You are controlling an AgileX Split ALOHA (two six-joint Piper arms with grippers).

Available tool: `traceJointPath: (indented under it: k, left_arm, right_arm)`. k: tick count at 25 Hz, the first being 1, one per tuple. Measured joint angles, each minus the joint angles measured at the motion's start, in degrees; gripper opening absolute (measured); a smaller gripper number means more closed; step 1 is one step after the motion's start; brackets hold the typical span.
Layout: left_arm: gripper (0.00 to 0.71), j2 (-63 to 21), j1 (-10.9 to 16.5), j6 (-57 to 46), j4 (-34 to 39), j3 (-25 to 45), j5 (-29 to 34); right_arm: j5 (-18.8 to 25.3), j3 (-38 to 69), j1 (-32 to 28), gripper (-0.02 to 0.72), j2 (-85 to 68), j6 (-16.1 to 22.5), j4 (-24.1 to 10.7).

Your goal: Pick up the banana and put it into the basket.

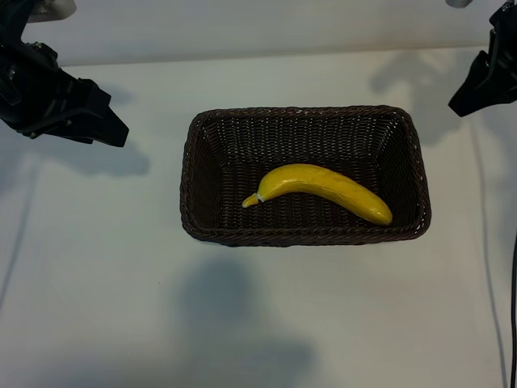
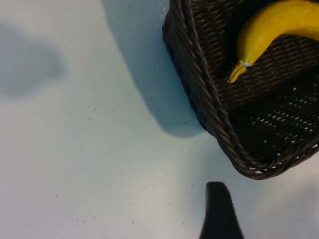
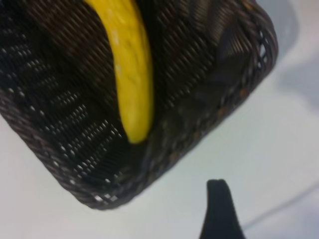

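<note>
White table [image 1: 97, 283], bare around a brown basket [image 1: 202, 218] at centre. Inside, on the woven floor toward the near wall, banana [image 1: 323, 190] lying flat, presumably already delivered. Left claw [image 1: 109, 129] and right claw [image 1: 468, 101] released, empty, off to either side.

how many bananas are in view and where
1: a single banana lies on the floor of the basket, toward its near right side, stem tip pointing left in the exterior view. Nothing suggests another hidden one.
</note>
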Motion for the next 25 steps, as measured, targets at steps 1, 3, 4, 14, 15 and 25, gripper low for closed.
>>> traceJointPath:
  k: [1,3,4,14,15,25]
  left_arm:
    - [0.502,0.0,0.0,0.0,0.0,0.0,0.0]
    - [0.502,0.0,0.0,0.0,0.0,0.0,0.0]
    - [0.502,0.0,0.0,0.0,0.0,0.0,0.0]
    - [0.502,0.0,0.0,0.0,0.2,0.0,0.0]
    - [0.502,0.0,0.0,0.0,0.2,0.0,0.0]
    - [0.502,0.0,0.0,-0.1,0.2,0.0,0.0]
  right_arm:
    - [0.0,0.0,0.0,0.480,0.0,-0.2,0.4]
    - [0.0,0.0,0.0,0.479,-0.1,-0.5,0.7]
    - [0.0,0.0,0.0,0.479,-0.1,-0.6,0.7]
    - [0.0,0.0,0.0,0.479,-0.1,-0.7,0.7]
    - [0.0,0.0,0.0,0.479,-0.1,-0.7,0.7]
    - [0.0,0.0,0.0,0.479,-0.1,-0.7,0.7]
